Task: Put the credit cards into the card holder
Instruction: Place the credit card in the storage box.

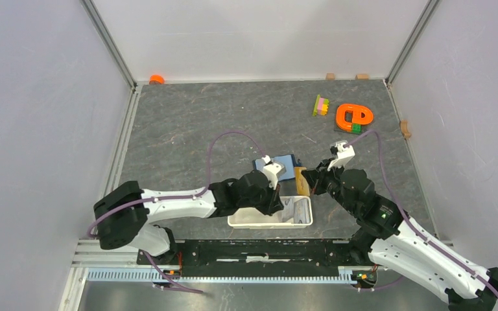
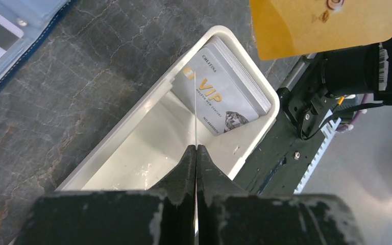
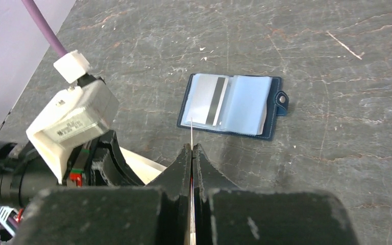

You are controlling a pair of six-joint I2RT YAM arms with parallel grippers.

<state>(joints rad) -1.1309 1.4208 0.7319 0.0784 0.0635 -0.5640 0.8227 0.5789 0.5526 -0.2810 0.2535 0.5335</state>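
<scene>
- Clamping a thin card [image 2: 195, 102] edge-on, the left gripper [image 2: 196, 153] has its fingers pressed together on it, and the card sticks straight out from the tips.
- Under that gripper is a white tray [image 2: 138, 132]. A stack of VIP cards [image 2: 224, 87], grey with gold lettering, leans at one end of it.
- The right gripper [image 3: 192, 150] has its fingers together on a gold card [image 2: 326, 28]. The card is edge-on in its own wrist view and shows its flat face in the left wrist view, near the tray's card end.
- In the top view both grippers sit close together by the tray; can't tell if they touch.
- The card holder [image 3: 235, 104] lies open flat on the grey table [image 3: 311, 51], just beyond both grippers. Its light blue pockets face up and the snap tab [image 3: 283, 98] is on its right side.
- A striped card [image 3: 209, 99] already sits in the holder's left pocket, with its dark magnetic stripe showing.
- At the far right of the table are an orange toy [image 1: 353, 116] and a block stack [image 1: 321, 105], well apart from the holder.
</scene>
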